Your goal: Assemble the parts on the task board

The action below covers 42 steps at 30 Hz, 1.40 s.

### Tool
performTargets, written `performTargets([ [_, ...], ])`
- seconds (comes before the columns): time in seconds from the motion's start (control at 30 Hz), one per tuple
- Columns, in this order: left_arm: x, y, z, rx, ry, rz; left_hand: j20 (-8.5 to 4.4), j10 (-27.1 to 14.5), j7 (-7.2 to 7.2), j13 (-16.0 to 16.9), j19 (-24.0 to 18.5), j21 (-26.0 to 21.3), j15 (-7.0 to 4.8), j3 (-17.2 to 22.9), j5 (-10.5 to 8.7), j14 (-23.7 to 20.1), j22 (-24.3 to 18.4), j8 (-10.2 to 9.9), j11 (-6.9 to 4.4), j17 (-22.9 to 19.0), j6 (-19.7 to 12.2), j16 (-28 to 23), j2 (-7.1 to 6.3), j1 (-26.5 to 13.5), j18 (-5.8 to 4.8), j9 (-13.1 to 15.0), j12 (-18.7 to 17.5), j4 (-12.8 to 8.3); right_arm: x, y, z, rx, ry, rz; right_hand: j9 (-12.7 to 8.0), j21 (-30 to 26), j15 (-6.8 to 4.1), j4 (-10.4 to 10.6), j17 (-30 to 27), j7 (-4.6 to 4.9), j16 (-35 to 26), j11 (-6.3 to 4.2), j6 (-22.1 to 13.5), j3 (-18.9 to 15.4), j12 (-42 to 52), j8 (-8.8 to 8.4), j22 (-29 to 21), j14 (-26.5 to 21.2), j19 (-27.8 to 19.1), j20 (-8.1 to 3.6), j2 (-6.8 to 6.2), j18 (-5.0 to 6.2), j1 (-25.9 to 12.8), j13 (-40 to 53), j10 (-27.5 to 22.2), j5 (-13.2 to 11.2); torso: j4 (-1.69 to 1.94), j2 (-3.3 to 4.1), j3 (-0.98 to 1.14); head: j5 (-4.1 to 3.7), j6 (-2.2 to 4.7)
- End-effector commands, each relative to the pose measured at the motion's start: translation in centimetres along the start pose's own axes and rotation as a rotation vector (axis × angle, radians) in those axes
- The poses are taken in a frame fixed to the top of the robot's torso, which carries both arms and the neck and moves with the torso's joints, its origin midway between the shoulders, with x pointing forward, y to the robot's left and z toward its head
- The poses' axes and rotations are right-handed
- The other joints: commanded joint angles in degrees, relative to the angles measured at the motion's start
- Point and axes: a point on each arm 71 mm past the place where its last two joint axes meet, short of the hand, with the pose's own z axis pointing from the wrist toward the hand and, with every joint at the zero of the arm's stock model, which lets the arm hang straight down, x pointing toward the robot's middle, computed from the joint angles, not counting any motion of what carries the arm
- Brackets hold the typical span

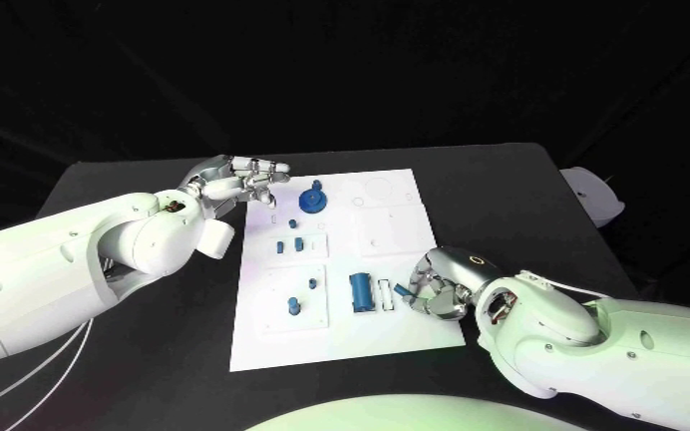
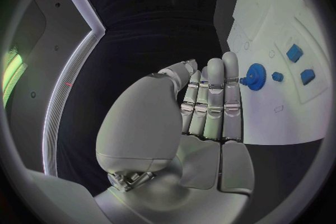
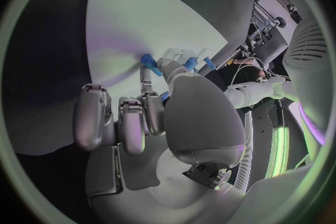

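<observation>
Blue parts mostly lie loose on my task board (image 1: 396, 336); gear (image 1: 315, 199) stands seated. Left hand (image 1: 241, 180) fingers pressed together, empty; right hand (image 1: 443, 289) fingers pinch a small blue part (image 3: 148, 61).

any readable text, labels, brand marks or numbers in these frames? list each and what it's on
None can be read.
White task board: faint outlines, no legible print.
Small blue parts, such as the blue gear-shaped piece and the blue cylinder: no markings visible.
Silver left hand and silver right hand: no brand or label visible.
Black table: no signs visible.
</observation>
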Motion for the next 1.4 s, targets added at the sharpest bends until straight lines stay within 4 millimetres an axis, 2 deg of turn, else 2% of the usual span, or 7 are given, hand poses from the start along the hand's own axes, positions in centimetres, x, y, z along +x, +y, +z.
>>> performTargets([
  [0.03,0.2,-0.1,0.0,0.010,0.018,-0.001,0.01,-0.45,0.12,-0.04,-0.32,-0.39,0.07,0.08,-0.27,-0.32,-0.05,0.22,-0.09,-0.06,-0.42,0.35,-0.02,0.12,0.80,0.00,0.29,-0.31,0.3,0.0,0.1,0.027,0.023,0.062,0.11,0.48,-0.29,0.61,14.47,-1.12,0.38,-0.28,1.41,-0.14,0.26,-0.04,11.47,5.94,2.63,-0.30,-0.33,-0.75,-1.21,7.30,1.61,0.45,-0.03,0.03,0.07,0.02,-0.10],
  [0.17,0.2,-0.1,-0.1,0.010,0.017,-0.001,0.01,-0.45,0.12,-0.04,-0.32,-0.39,0.07,0.08,-0.27,-0.32,-0.05,0.22,-0.09,-0.06,-0.42,0.35,-0.02,0.12,0.80,0.00,0.29,-0.31,0.2,0.1,0.1,0.028,0.013,0.077,0.38,0.89,-0.40,0.96,14.69,-1.28,0.48,-0.42,1.73,-0.24,0.45,0.12,11.55,5.99,2.73,-0.38,-0.66,-0.81,-2.25,7.43,1.75,2.08,-0.03,0.00,0.04,0.15,-0.14],
  [0.27,0.1,-0.1,-0.1,0.009,0.016,-0.001,0.01,-0.48,0.12,-0.04,-0.33,-0.38,0.06,0.08,-0.27,-0.34,-0.04,0.24,-0.09,-0.07,-0.44,0.40,-0.02,0.18,0.81,0.00,0.35,-0.37,0.2,0.2,0.1,0.027,0.008,0.083,0.45,1.02,-0.43,0.97,14.72,-1.33,0.50,-0.45,1.80,-0.23,0.47,0.16,11.58,5.99,2.76,-0.40,-0.65,-0.83,-2.36,7.45,1.77,2.41,-0.07,-0.03,0.05,0.23,-0.16],
  [1.17,0.2,-0.1,-0.1,0.007,0.022,0.005,0.01,-0.48,0.12,-0.04,-0.33,-0.38,0.06,0.08,-0.27,-0.34,-0.04,0.24,-0.09,-0.07,-0.44,0.40,-0.02,0.18,0.81,0.00,0.35,-0.37,0.7,1.1,0.6,0.021,0.031,0.118,0.67,0.99,-0.47,1.35,14.84,-1.35,0.56,-0.48,1.96,-0.44,0.38,0.25,11.57,6.02,2.76,-0.46,-0.61,-0.82,-3.25,7.40,1.79,2.55,0.03,0.00,0.00,0.43,0.30],
  [1.27,0.3,-0.1,-0.1,0.008,0.023,0.005,0.01,-0.48,0.12,-0.04,-0.33,-0.38,0.06,0.08,-0.27,-0.34,-0.04,0.24,-0.09,-0.07,-0.44,0.40,-0.02,0.18,0.81,0.00,0.35,-0.37,0.9,1.1,0.7,0.026,0.048,0.115,0.72,0.85,-0.47,1.57,14.79,-1.32,0.53,-0.46,1.94,-0.59,0.32,0.23,11.54,6.01,2.73,-0.47,-0.60,-0.80,-3.66,7.37,1.77,2.37,0.05,0.01,-0.04,0.41,0.25],
  [1.4,0.3,-0.1,-0.1,0.007,0.025,0.006,0.01,-0.48,0.12,-0.04,-0.33,-0.38,0.06,0.08,-0.27,-0.34,-0.04,0.24,-0.09,-0.07,-0.44,0.40,-0.02,0.18,0.81,0.00,0.35,-0.37,1.1,1.1,0.9,0.029,0.070,0.112,0.81,0.88,-0.46,1.89,14.81,-1.31,0.54,-0.44,1.96,-0.81,0.29,0.23,11.54,6.01,2.73,-0.47,-0.52,-0.80,-4.23,7.35,1.78,2.23,0.01,0.03,0.03,0.49,0.05],
])
